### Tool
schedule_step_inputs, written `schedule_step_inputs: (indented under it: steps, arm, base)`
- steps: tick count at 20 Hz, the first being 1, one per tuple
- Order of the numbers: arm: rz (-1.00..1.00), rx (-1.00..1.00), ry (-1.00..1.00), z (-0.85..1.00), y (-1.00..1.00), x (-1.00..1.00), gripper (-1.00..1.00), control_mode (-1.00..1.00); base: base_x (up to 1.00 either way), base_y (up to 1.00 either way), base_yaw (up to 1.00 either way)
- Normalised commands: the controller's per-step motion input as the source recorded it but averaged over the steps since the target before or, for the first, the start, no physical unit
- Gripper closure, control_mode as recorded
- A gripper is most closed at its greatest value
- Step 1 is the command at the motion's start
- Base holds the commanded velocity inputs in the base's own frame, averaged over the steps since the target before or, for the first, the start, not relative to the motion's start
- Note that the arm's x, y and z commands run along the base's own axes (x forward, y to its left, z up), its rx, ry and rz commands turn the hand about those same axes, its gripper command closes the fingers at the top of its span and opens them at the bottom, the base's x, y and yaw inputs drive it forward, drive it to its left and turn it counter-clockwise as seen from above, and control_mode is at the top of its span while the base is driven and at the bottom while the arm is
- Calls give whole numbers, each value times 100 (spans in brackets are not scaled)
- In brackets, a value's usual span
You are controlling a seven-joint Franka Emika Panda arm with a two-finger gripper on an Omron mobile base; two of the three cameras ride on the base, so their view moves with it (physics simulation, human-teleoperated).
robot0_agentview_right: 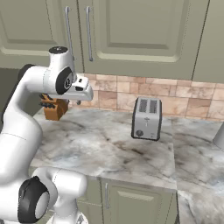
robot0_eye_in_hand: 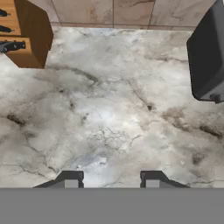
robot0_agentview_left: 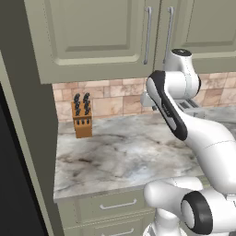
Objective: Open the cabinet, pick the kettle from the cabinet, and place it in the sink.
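The cabinet (robot0_agentview_left: 97, 32) hangs on the wall above the counter, pale grey-green, with both doors shut. Its two long silver bar handles (robot0_agentview_right: 89, 33) run down side by side where the doors meet. My gripper (robot0_agentview_right: 79, 99) hangs below those handles, above the marble, and points down at the counter. In the hand view the gripper (robot0_eye_in_hand: 111, 180) is open, its two dark fingertips (robot0_eye_in_hand: 72, 179) wide apart with bare marble between them. The kettle is hidden. The sink is out of view.
A wooden knife block (robot0_agentview_left: 82, 115) stands at the back left of the marble counter (robot0_agentview_left: 120, 156). A boxy silver toaster (robot0_agentview_right: 146, 118) stands to the right of the hand. Low drawers (robot0_agentview_left: 117, 205) run under the counter's front edge. A dark tall panel (robot0_agentview_left: 18, 138) bounds the left.
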Motion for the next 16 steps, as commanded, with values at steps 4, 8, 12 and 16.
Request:
schedule_step_inputs:
  steps: [4, 8, 12, 16]
  arm:
    - [0, 0, -2, 0, 0, -3, -100, -100]
    - [0, 2, -27, 0, -1, -22, -100, -100]
    - [0, 11, -36, 6, 0, -20, -100, -100]
    - [-4, 3, -30, 17, 1, -15, -100, -100]
  base:
    - [0, 0, 0]
    - [0, 0, 0]
    - [0, 0, 0]
    - [0, 0, 0]
